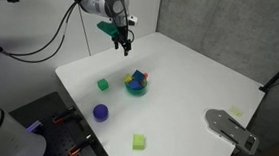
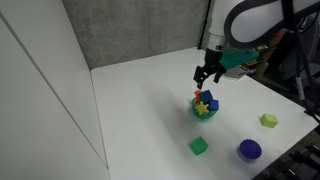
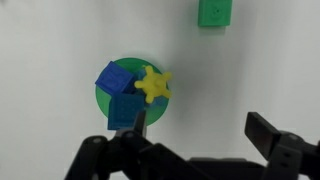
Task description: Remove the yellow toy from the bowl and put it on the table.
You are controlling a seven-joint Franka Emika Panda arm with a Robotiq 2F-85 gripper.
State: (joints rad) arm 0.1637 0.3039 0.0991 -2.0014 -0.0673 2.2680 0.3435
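Yellow star-shaped toy [image 3: 153,84] in round teal bowl [image 3: 154,106]

Nearest the wrist camera, the black robot gripper [image 3: 197,122] hovers with fingers spread wide, holding nothing. Just beyond, the toy lies inside the bowl, touching two blue blocks [image 3: 118,92]. Farther off, a small green cube [image 3: 213,12] rests on the white flat tabletop [image 3: 50,40].

Smooth white matt table [image 1: 199,83], small teal bowl [image 3: 99,100] of plain plastic look, inside the bowl a matt yellow toy [image 3: 153,84] and blue plastic-looking blocks [image 3: 118,85], near the bowl a matt green cube [image 3: 213,12] and a bumpy purple ball [image 1: 101,112], above the bowl the gripper [image 3: 200,138], matt black.
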